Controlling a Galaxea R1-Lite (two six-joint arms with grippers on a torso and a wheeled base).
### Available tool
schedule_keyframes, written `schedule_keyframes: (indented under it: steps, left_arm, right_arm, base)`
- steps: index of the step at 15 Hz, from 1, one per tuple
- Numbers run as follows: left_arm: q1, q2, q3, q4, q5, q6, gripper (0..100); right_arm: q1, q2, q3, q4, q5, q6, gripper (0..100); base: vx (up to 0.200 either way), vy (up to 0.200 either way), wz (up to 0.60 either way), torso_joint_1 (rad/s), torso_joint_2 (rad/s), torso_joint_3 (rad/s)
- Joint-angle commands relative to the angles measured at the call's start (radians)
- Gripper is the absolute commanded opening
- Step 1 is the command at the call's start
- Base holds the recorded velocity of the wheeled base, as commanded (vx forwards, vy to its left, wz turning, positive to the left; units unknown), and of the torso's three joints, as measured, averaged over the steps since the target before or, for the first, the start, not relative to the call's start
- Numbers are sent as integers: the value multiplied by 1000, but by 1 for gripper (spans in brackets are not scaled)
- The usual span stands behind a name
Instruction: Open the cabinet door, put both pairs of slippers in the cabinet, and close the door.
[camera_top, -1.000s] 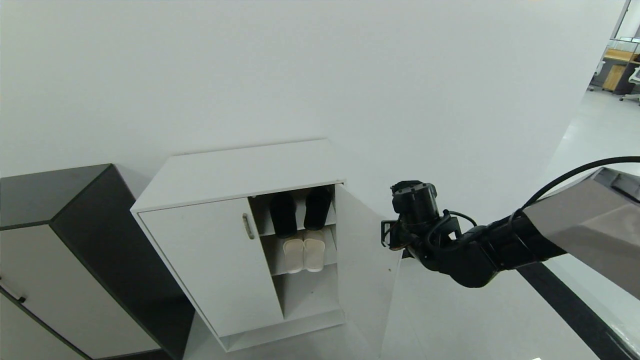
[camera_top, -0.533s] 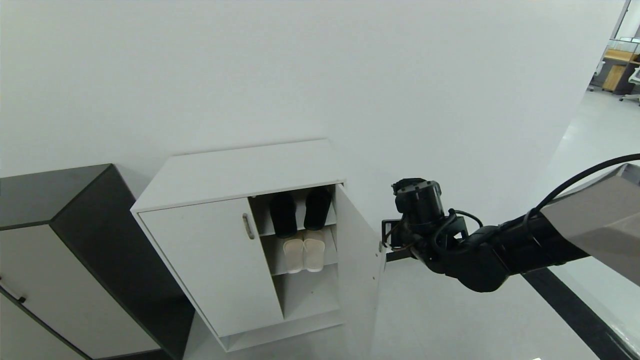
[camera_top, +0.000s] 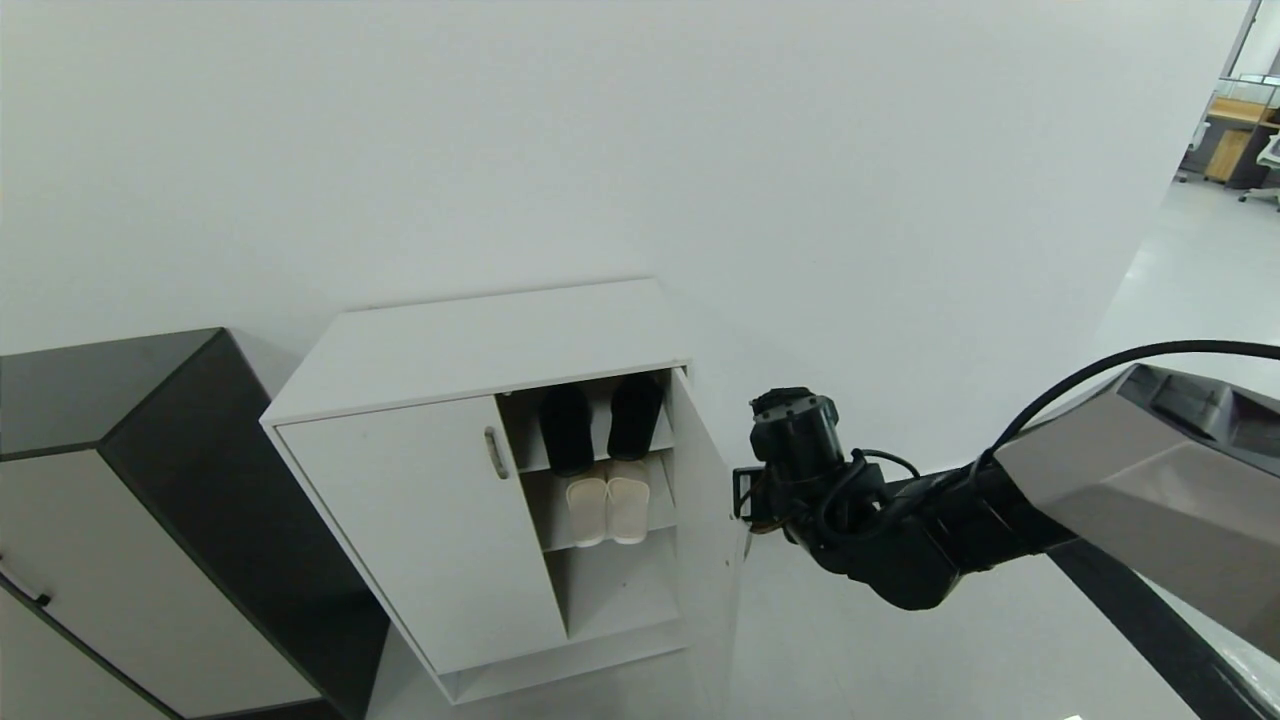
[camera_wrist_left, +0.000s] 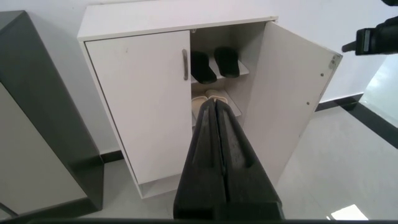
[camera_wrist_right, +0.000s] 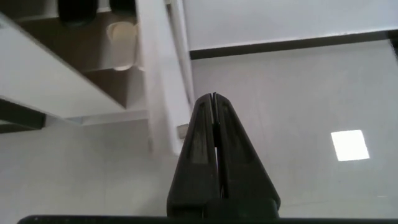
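The white cabinet (camera_top: 480, 340) stands against the wall with its left door (camera_top: 430, 520) shut and its right door (camera_top: 712, 500) partly open. Black slippers (camera_top: 600, 420) lie on the top shelf and white slippers (camera_top: 608, 508) on the shelf below. My right gripper (camera_top: 745, 497) is shut and rests against the outer face of the open door near its free edge. In the right wrist view that gripper (camera_wrist_right: 214, 98) sits beside the door edge (camera_wrist_right: 165, 81). My left gripper (camera_wrist_left: 216, 102) is shut and empty, held back from the cabinet front (camera_wrist_left: 143, 99).
A dark cabinet (camera_top: 150, 480) stands just left of the white one. The white wall (camera_top: 700, 150) runs behind both. A black floor stripe (camera_top: 1140, 620) crosses the pale floor at the right, where there is open room.
My right arm has moved left toward the cabinet, and the right door has swung further toward shut. The left arm has not moved.
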Motion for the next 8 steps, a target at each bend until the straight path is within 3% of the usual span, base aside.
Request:
schedule_keyframes:
  steps: [1,6,8]
  left_arm:
    - [0,1,0,0,0,0,0]
    - [0,1,0,0,0,-1,0]
    - [0,1,0,0,0,-1,0]
  right_arm:
    - [48,8,6,-3,2,19,0]
    - [96,-63,66,-50,42,21,0]
    - [99,-142,132,-52,108,16,0]
  base:
    - [0,0,0,0,0,0]
    - [0,0,0,0,0,0]
    - [0,0,0,0,0,0]
